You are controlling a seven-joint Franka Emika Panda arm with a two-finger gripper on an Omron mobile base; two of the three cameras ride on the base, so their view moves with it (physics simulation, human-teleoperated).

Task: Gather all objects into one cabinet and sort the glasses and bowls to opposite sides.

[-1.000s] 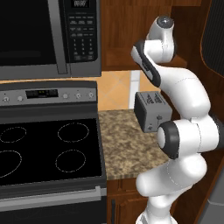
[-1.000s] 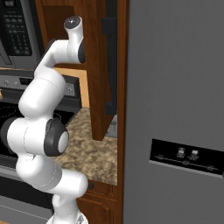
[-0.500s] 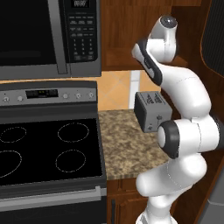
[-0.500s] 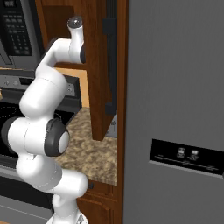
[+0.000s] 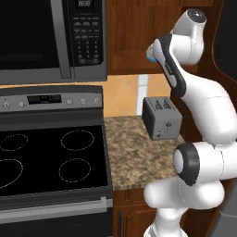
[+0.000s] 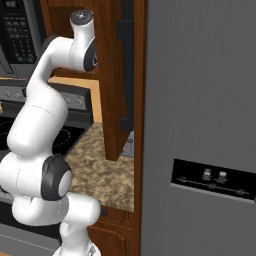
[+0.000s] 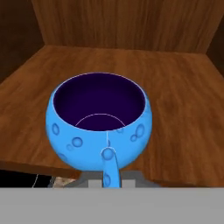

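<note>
Because the claw (image 7: 106, 183) is clenched on the handle of the small rounded bright blue mug (image 7: 99, 119), the mug hangs upright just above the dark brown wooden cabinet's shelf (image 7: 183, 87), probably being taken out. Its glossy skin is pocked with round dimples, its inside dark purple, and it looks empty.

You have a small rounded bright blue mug (image 7: 99, 127) with a smooth, dimpled, softly glossy glaze and a dark matt inside. It hangs just above the dark brown wooden cabinet (image 7: 175, 87) shelf, grained and satin. Below, the speckled brown stone tabletop (image 5: 139, 152) looks polished; the grey boxy toaster (image 5: 161, 118) looks like brushed metal.
</note>
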